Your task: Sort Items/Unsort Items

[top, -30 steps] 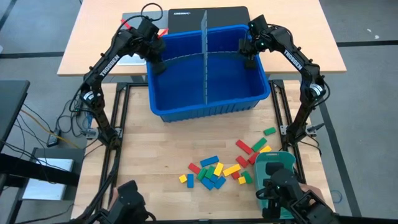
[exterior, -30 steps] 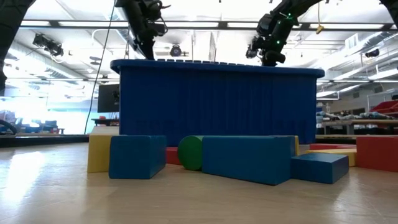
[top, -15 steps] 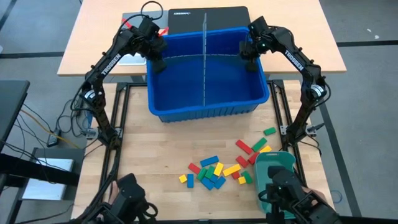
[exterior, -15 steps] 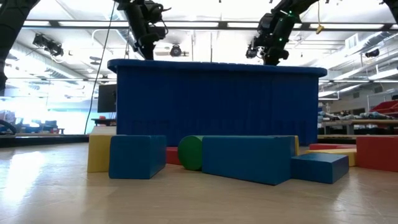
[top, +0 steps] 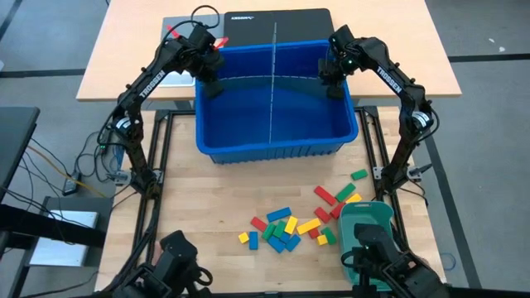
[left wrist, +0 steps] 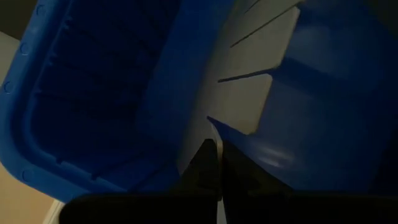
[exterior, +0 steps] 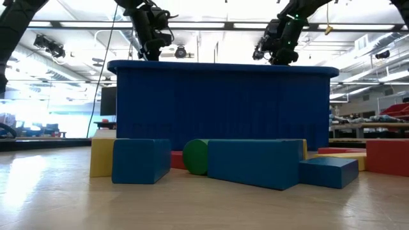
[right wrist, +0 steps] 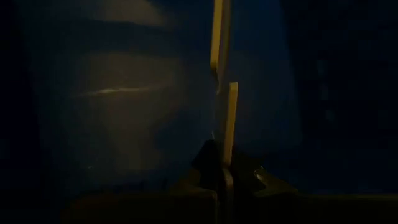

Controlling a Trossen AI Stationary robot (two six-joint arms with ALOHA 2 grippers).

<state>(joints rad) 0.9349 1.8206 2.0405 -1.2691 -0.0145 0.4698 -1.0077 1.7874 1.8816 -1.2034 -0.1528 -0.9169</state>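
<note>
Here my two arms are reaching over the far half of the wooden table (top: 207,207), where the big blue bin (top: 273,142) is sitting with its long axis running left to right across the table. Inside it a thin grey divider sheet (top: 272,91) is standing on edge, running from the far wall to the near wall and splitting the bin into a left and a right half. My left gripper (top: 209,83) is hanging at the bin's far left corner and my right gripper (top: 333,81) at its far right corner; both are pressed together, each pinching a thin upright edge at the bin's wall. The teal-green tray (top: 368,225) is lying at the near right of the table. The items (top: 286,228) are lying loose on the wood in front of the bin, right of centre, in a scattered cluster, their long axes pointing every which way.
</note>
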